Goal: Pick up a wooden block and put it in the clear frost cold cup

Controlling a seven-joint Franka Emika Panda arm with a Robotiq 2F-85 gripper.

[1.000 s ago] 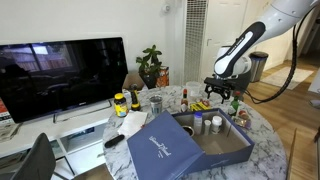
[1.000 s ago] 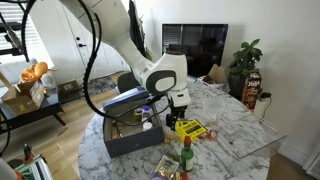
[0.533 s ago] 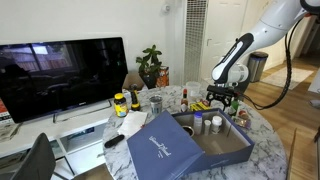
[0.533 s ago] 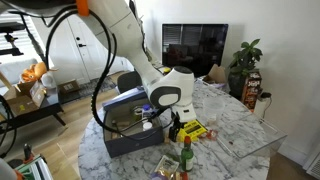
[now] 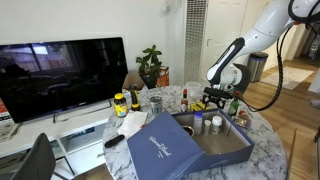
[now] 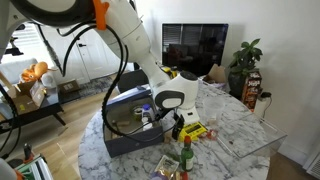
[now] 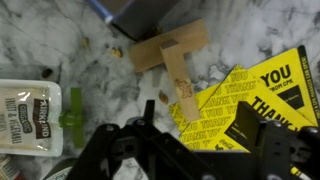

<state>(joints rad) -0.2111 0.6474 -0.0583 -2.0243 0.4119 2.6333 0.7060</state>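
Observation:
Two pale wooden blocks [image 7: 170, 58] lie crossed on the marble table [image 7: 60, 45], just ahead of my gripper [image 7: 200, 130] in the wrist view. The gripper is open and empty, with its two dark fingers spread above yellow "thank you" packets [image 7: 255, 85]. In both exterior views the gripper [image 5: 218, 97] [image 6: 178, 122] hangs low over the table beside the blue box [image 5: 195, 145]. A clear cup [image 5: 155, 102] stands on the far side of the box near the plant. The blocks are hidden behind the gripper in the exterior views.
A white pouch with a green cap [image 7: 35, 115] lies to the left of the blocks. The open blue box [image 6: 128, 128] holds small bottles. Sauce bottles [image 6: 185, 155] stand at the table's near edge. A TV [image 5: 60, 75] and a plant [image 5: 150, 65] are behind the table.
The arm has bent down and lowered the gripper toward the table, to the yellow packets beside the blue box. The jaws have begun to close.

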